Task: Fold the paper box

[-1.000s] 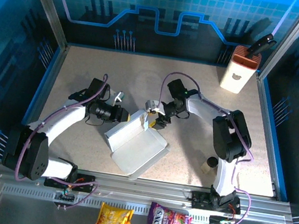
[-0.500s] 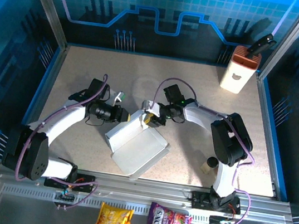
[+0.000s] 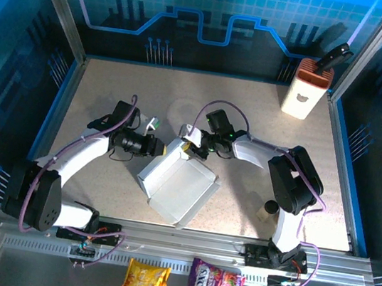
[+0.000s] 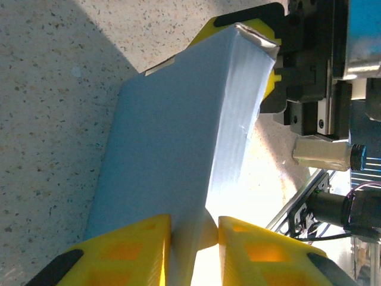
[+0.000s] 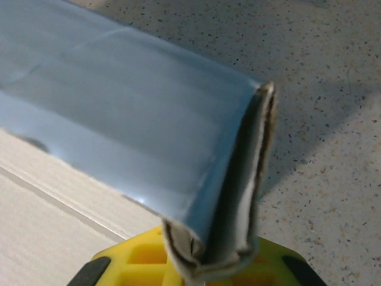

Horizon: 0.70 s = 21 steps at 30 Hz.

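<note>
The paper box (image 3: pixel 179 183), pale grey-white creased cardboard, lies half formed in the middle of the table with its rear wall folded up. My left gripper (image 3: pixel 163 150) comes in from the left and is shut on the middle of that wall. In the left wrist view its yellow fingers (image 4: pixel 122 250) press the folded wall (image 4: pixel 178 137) from both sides. My right gripper (image 3: pixel 192 147) reaches in from the right and is shut on one end of the wall. The doubled cardboard edge (image 5: pixel 229 179) sits pinched between its yellow fingers (image 5: pixel 134 262).
A tall white-and-orange container (image 3: pixel 305 92) with a bear mark stands at the back right corner. A small bottle (image 3: pixel 267 210) stands near the right arm's base. Two snack bags (image 3: pixel 144 285) lie below the table's front rail.
My right gripper moved left to the box's rear wall and closed on its end. The box turned slightly and its right side lifted. The left arm stayed in place.
</note>
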Each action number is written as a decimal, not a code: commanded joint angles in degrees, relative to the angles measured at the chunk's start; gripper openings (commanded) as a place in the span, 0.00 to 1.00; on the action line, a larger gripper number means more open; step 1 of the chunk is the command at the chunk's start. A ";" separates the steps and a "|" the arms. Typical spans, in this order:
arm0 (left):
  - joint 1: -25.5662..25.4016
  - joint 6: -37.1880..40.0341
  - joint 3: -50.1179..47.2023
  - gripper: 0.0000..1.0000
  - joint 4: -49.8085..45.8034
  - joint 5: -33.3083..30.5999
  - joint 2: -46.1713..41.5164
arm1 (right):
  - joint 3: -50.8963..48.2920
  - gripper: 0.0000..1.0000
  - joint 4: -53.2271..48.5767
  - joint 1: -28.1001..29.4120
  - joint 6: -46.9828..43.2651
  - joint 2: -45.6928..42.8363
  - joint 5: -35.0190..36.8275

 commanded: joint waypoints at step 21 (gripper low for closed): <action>-0.17 -7.64 -3.73 0.45 7.37 6.17 -2.22 | -4.72 0.00 3.80 7.75 40.61 -3.93 27.25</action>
